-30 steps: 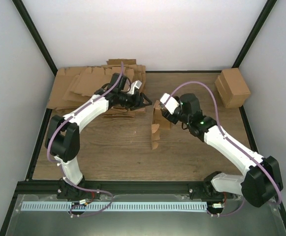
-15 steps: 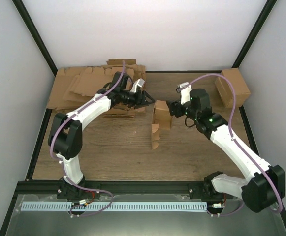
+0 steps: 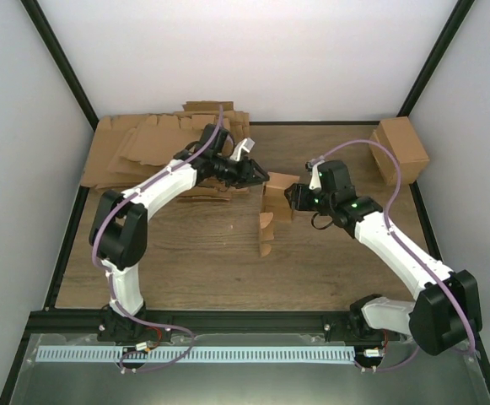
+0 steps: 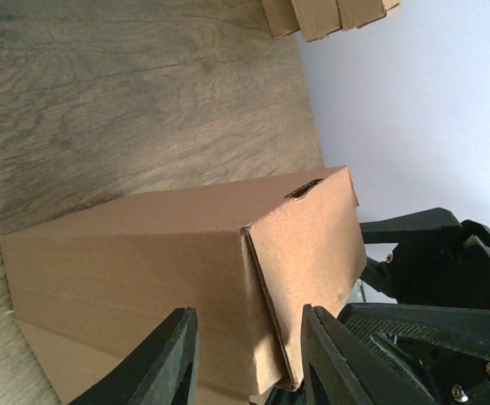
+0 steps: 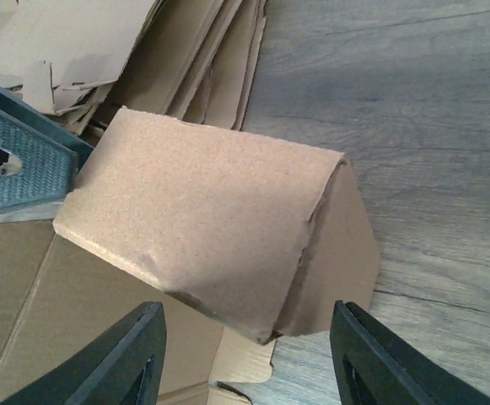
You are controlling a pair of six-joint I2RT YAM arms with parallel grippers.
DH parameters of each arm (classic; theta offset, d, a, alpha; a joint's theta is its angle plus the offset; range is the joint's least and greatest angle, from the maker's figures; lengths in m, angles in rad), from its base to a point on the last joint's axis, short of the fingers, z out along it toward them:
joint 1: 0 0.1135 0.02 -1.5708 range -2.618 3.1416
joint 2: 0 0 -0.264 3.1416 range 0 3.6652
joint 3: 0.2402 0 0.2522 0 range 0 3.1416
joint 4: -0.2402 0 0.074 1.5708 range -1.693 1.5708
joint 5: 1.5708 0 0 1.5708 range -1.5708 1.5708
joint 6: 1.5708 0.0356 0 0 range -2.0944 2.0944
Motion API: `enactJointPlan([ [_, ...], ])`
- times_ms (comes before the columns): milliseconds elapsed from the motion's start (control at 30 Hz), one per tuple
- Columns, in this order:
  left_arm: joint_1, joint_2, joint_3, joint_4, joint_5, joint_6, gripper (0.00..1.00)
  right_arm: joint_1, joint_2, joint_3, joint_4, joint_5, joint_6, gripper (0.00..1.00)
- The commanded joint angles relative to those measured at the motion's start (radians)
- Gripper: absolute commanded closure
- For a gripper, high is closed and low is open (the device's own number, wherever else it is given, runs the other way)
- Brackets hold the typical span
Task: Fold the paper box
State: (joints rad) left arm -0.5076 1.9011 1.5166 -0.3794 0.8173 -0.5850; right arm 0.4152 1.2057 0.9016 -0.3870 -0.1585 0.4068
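The left gripper's (image 4: 246, 314) jaws are apart. The corner of the paper box (image 3: 277, 202) sits in the gap between the two black fingers. I cannot tell if the fingers touch the cardboard.

The right gripper's (image 5: 246, 308) jaws are wide apart too. They are right in front of the box's other end, with nothing pinched between them. A flap on that end is bent over like a little roof, and its edge looks a bit torn.

The box is in the middle of the wooden table (image 3: 194, 253), between the two grippers. The left gripper is at its far left side and the right gripper is at its right side. In the left wrist view the box is a long brown shape. It has an end flap with a small slot near the top corner. Some loose flaps hang out from the box toward the near edge of the table and stand upright on the wood.

Behind the left arm, at the back left of the table, is a pile of flat cardboard sheets (image 3: 143, 148). At the back right corner, well apart from the box, sits another brown carton (image 3: 399, 150).
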Motion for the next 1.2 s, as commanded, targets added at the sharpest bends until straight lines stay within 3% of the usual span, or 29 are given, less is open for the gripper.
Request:
enactJointPlan([
  [0,-0.012,0.019,0.029,-0.010,0.020,0.020,0.65,-0.003,0.020,0.037,0.031,-0.053,0.040,0.45],
  [167,-0.015,0.025,0.034,-0.015,0.019,0.020,0.67,-0.002,0.022,0.043,0.036,-0.041,0.041,0.46],
  [300,-0.016,0.027,0.044,-0.024,0.018,0.025,0.68,-0.002,0.000,0.047,0.024,0.040,0.063,0.29],
  [367,-0.015,0.027,0.050,-0.033,0.016,0.030,0.68,-0.002,-0.019,0.038,0.033,0.086,0.070,0.29],
  [667,-0.024,0.023,0.067,-0.045,0.015,0.029,0.68,-0.002,0.038,0.065,0.049,0.017,0.057,0.50],
  [1167,-0.040,0.040,0.078,-0.046,0.012,0.024,0.72,-0.003,0.049,0.072,0.054,-0.040,0.038,0.57],
])
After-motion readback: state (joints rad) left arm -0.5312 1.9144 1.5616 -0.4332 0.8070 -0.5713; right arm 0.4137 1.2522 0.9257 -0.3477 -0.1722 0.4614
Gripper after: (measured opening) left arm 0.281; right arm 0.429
